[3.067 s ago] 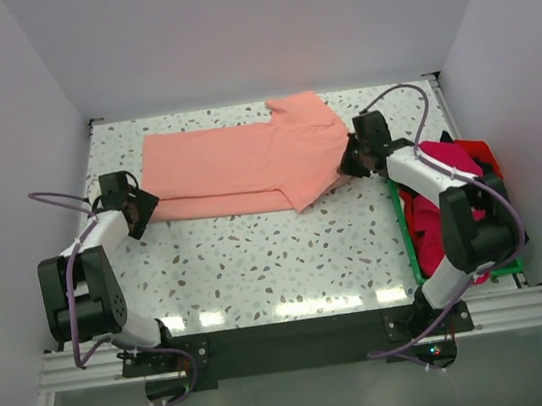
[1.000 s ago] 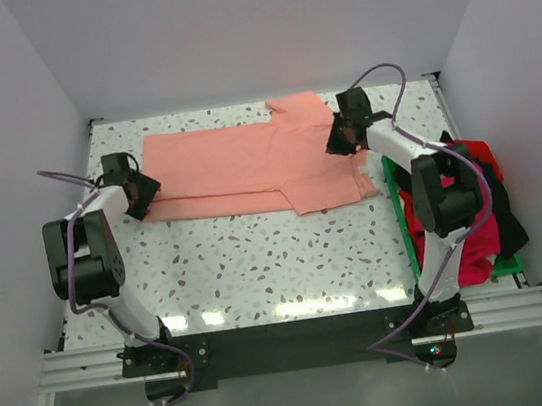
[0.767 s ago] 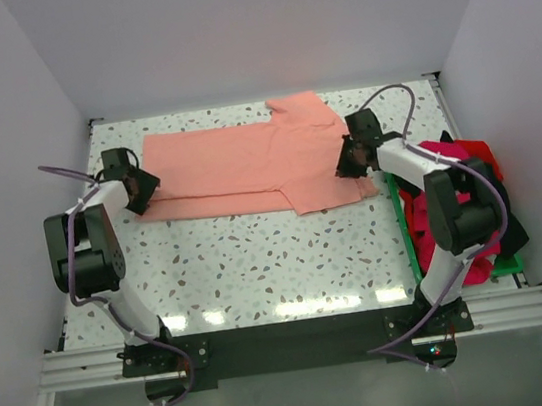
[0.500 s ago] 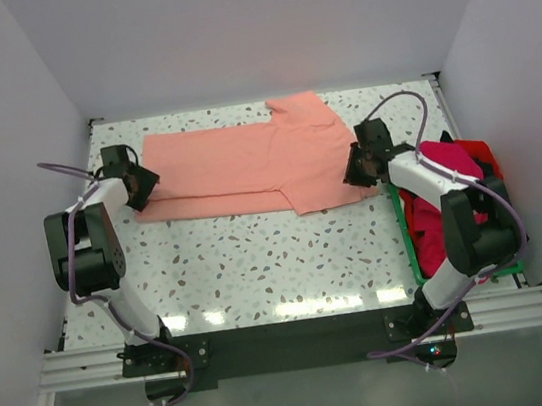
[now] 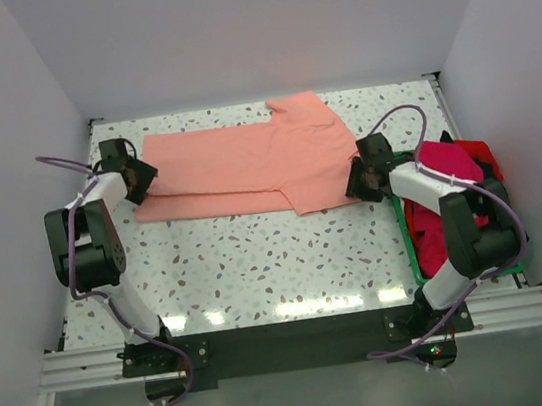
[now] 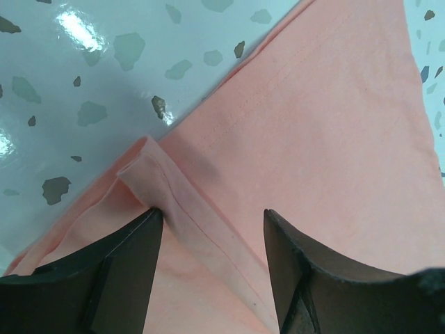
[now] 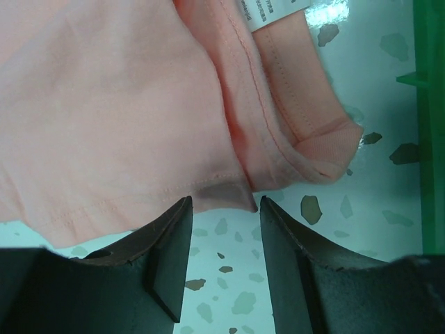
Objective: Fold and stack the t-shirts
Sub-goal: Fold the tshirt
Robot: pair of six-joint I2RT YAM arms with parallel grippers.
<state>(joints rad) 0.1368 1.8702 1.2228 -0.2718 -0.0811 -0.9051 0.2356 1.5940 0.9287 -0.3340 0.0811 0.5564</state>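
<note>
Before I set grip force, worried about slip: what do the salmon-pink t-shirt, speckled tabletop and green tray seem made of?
Salmon-pink short-sleeved t-shirt: soft matte knit cloth, probably cotton jersey; stitched hems, limp folds. White speckled tabletop: hard, glossy, terrazzo-patterned, maybe laminate or stone; it mirrors lights. Green tray: smooth rigid plastic, seemingly; straight, crisp rim.
</note>
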